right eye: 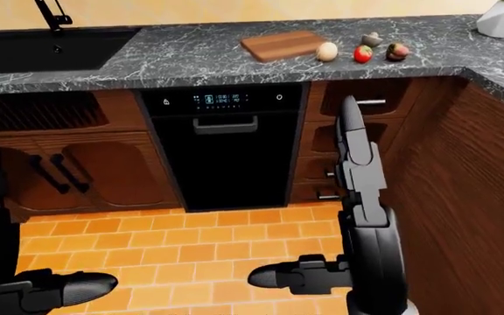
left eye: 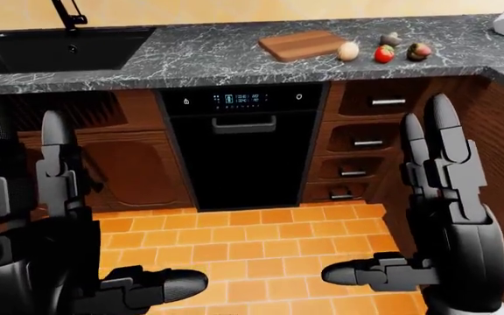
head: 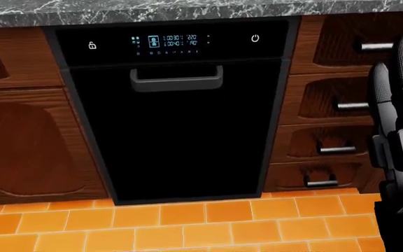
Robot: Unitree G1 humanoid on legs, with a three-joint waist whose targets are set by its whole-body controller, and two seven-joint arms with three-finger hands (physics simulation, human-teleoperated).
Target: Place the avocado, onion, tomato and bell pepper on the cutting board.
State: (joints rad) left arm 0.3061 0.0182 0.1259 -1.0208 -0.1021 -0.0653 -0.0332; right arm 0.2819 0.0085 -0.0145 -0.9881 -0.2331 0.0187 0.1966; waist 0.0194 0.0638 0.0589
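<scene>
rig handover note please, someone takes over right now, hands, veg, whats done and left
Left hand and right hand: both open, empty, raised over the tiled floor, short of the counter.
Cutting board lies bare on the counter.
To its right in the left-eye view, in a row: onion, tomato, bell pepper, with the avocado above them.
Done: nothing placed.
Left: approach, move all four onto the board.

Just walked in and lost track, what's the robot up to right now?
Nothing is being handled yet. The robot stands on the orange tile floor facing the black dishwasher, both hands empty: the left hand and right hand are raised with fingers open. Up on the counter, the cutting board is bare, and the onion, tomato and two more vegetables lie to its right in the left-eye view.
</scene>
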